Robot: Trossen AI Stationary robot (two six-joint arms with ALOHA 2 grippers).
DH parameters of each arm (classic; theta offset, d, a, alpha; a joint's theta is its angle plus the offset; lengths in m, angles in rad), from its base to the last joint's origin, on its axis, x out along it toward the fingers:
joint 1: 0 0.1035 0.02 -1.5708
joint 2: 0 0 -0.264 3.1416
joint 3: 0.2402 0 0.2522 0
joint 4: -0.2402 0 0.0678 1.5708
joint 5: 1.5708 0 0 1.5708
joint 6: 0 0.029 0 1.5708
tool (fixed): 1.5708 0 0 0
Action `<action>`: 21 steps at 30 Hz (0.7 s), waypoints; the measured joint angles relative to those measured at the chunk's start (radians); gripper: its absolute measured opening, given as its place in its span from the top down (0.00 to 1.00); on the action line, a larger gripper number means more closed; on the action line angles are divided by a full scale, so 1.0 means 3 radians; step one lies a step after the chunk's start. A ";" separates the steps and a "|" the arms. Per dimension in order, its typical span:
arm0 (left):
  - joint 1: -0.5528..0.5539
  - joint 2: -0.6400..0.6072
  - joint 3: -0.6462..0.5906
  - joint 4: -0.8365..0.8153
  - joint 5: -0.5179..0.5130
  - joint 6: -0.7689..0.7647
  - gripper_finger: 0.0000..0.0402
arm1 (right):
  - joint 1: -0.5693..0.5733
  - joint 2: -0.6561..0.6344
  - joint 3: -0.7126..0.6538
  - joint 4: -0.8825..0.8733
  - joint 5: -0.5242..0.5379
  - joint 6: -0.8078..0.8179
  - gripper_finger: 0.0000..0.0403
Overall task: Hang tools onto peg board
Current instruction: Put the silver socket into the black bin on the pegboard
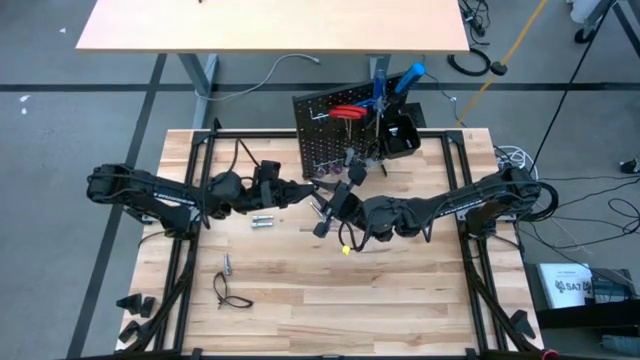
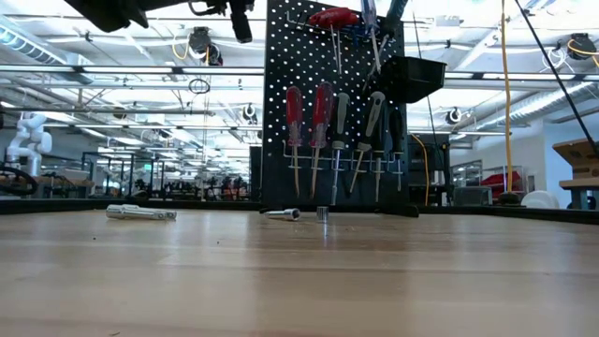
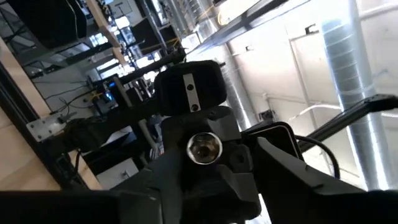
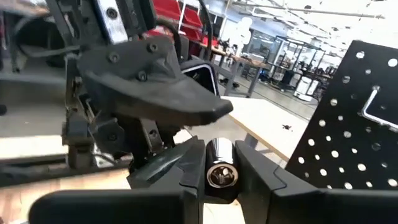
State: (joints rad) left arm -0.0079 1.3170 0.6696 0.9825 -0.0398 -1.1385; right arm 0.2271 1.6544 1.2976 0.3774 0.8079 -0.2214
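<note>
The peg board (image 1: 345, 135) stands at the table's (image 1: 400, 300) far edge with screwdrivers (image 2: 323, 140) hanging on it, the two grippers meet just in front of it, and loose bits (image 1: 262, 220) lie on the tabletop to the left.

The black perforated peg board (image 2: 332, 103) stands upright at the table's far edge, hung with red-handled screwdrivers (image 2: 294, 117) and grey-handled screwdrivers (image 2: 342, 117) on its hook rail, a red T-handle key (image 2: 334, 17) above. Silver bits (image 2: 140, 213) lie on the table, well left of the board. One silver socket bit (image 4: 219, 168) is clamped between the right hand's fingers.
</note>
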 joint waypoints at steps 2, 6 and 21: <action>0.0055 -0.0011 -0.0021 -0.0020 0.0136 0.0014 0.53 | 0.0033 -0.0019 -0.0003 -0.0094 0.0111 -0.0011 0.87; 0.0177 -0.0013 -0.0041 -0.0042 0.0383 0.0048 0.52 | 0.0079 -0.0208 -0.0009 -0.0268 0.0283 -0.0031 0.87; 0.0290 -0.0021 -0.0042 -0.0644 0.0746 0.0720 0.51 | 0.0163 -0.1448 -0.0003 -0.2688 0.0364 0.1502 0.87</action>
State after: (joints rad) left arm 0.0790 1.3106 0.6571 0.7893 0.1841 -0.9224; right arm 0.2760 1.2201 1.2968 -0.4291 0.9173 0.2292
